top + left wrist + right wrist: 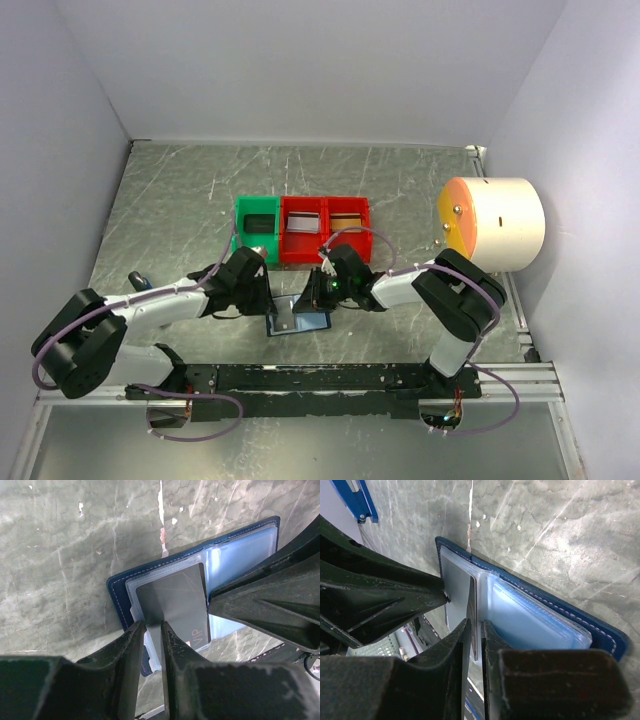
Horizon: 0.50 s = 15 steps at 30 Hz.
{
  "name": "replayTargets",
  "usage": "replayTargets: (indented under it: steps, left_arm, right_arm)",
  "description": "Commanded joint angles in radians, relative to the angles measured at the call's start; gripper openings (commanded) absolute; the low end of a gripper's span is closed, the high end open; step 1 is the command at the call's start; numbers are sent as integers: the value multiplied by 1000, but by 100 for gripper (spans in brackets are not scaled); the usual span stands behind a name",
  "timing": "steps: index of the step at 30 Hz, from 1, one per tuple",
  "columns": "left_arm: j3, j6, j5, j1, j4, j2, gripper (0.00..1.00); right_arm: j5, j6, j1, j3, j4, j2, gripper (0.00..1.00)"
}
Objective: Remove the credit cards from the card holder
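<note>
Two pincers work close together over the open card holder [116,592] on the table [400,180]. The left pincer [153,630] points down with its jaws a narrow slit apart, and nothing shows clamped between them. Its fingertips [135,640] sit at the near edge of a grey card [172,597] marked VIP. That card lies flat in a clear sleeve of the holder, under and just ahead of those tips. The right pincer [476,625], just beside the left one, has its jaws parted by a thin slit. A dark leaf [472,605] stands on edge in that slit; whether it is pinched cannot be told. Right of those tips, more clear sleeves [535,625] lie stacked on the navy cover. Beyond both pincers stand a green bin [240,225] and red bins [303,250]. Well off to the right pincer's right sits a cream drum [500,225].
</note>
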Motion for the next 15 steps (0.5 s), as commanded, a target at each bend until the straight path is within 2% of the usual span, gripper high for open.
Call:
replayTargets:
  steps: [1,10,13,15]
  left_arm:
    - [-2,-4,28,-9,47,30,30]
    - [1,2,17,-21,40,54,22]
    - [-4,1,19,-27,51,55,20]
    - [-2,-1,13,-29,47,56,19]
  right_arm:
    - [-11,4,-2,9,17,18,16]
    - [-62,43,-2,-3,108,48,19]
    - [-63,36,-1,1,112,45,15]
    - [-60,26,0,1,106,30,8]
